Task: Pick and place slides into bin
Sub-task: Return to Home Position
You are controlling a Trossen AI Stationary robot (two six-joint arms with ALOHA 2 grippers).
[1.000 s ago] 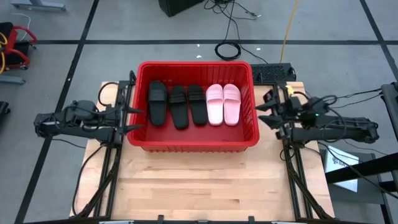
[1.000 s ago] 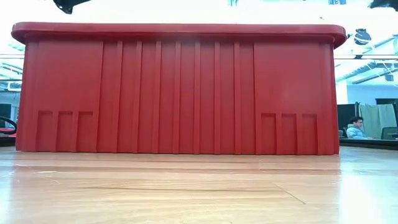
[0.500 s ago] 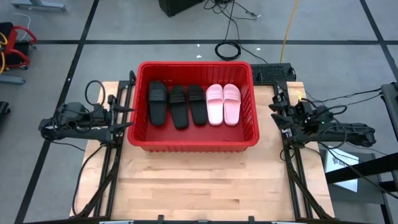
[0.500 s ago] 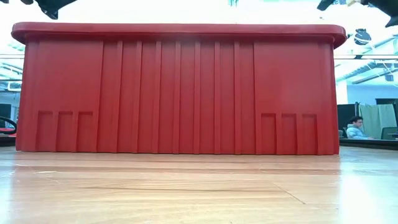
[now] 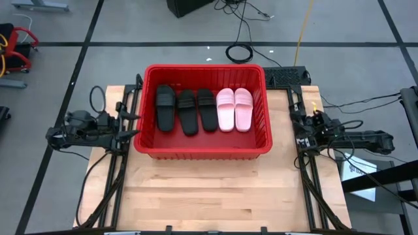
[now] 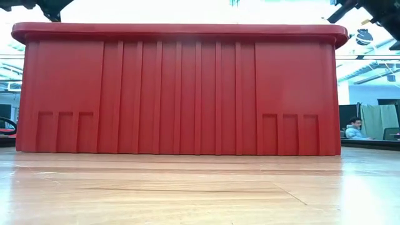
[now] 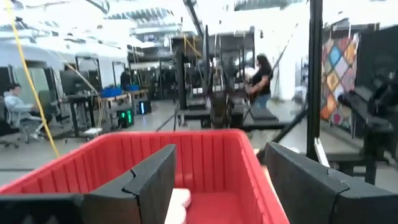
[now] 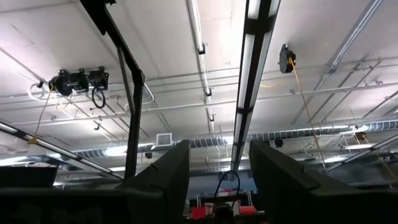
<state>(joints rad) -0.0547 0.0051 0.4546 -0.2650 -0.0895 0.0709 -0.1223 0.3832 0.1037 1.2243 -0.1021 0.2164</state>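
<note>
The red bin [image 5: 204, 151] stands on the far half of the wooden table; its near wall [image 6: 181, 94] fills the low view. Inside it, side by side on its floor, lie three black slides [image 5: 187, 111] and two pale pink slides [image 5: 234, 109]. My left gripper [image 5: 132, 125] hangs open just outside the bin's left wall, pointing at it. Between its fingers [image 7: 217, 180] show the bin's inside and a bit of pink slide [image 7: 179, 202]. My right gripper [image 5: 298, 127] is open beside the bin's right wall, tipped upward. The right wrist view shows only ceiling past it [image 8: 217, 174].
Bare wooden tabletop [image 5: 209, 189] stretches between the bin and the near edge. A black box [image 5: 287, 75] sits at the table's far right corner, with a cable coil [image 5: 240, 52] on the floor behind. People are in the room beyond [image 6: 356, 128] [image 7: 260, 81].
Both arms have drawn back from the bin, the left toward the table's left edge, the right toward its right edge and slightly down. The right gripper has tipped strongly upward. Both have stayed open. The slides and the bin have not moved.
</note>
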